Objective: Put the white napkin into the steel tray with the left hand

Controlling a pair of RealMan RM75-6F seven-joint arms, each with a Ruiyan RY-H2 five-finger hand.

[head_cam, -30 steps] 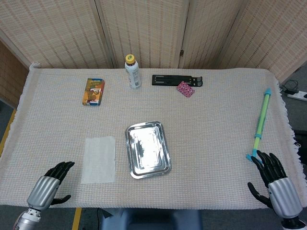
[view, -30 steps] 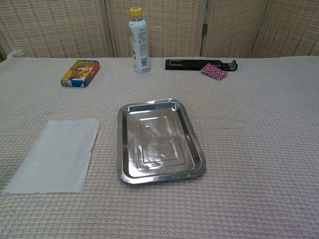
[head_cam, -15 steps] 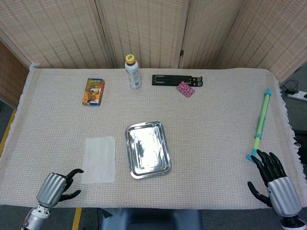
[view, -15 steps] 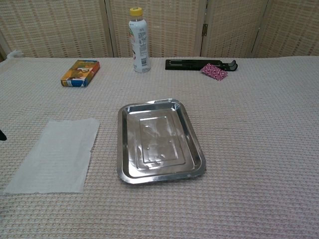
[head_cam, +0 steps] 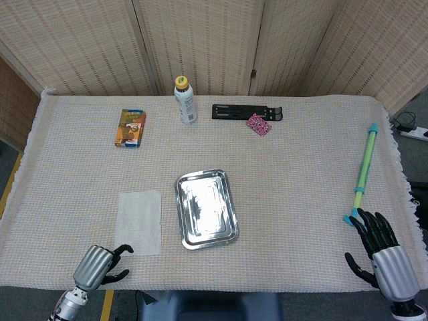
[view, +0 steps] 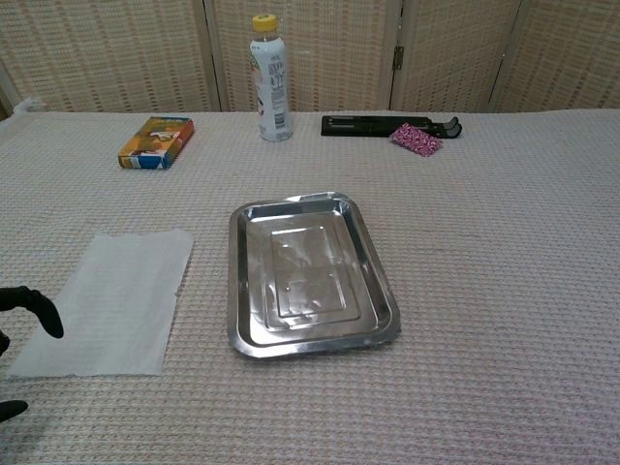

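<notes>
The white napkin [head_cam: 139, 222] [view: 110, 299] lies flat on the cloth, left of the empty steel tray [head_cam: 206, 208] [view: 310, 276]. My left hand [head_cam: 101, 263] hovers at the table's near edge just below the napkin's near-left corner, fingers apart and holding nothing; only its dark fingertips [view: 37, 307] enter the chest view, beside the napkin's left edge. My right hand [head_cam: 382, 247] hovers open at the near right corner, far from both.
At the back stand a yellow-capped bottle [head_cam: 185, 99], an orange box [head_cam: 130, 127], a black bar [head_cam: 246, 112] and a pink patterned item [head_cam: 258, 124]. A green and blue stick [head_cam: 362, 173] lies along the right edge.
My left hand has moved right along the near edge toward the napkin, and its fingertips now show in the chest view. Napkin, tray and right hand are unmoved.
</notes>
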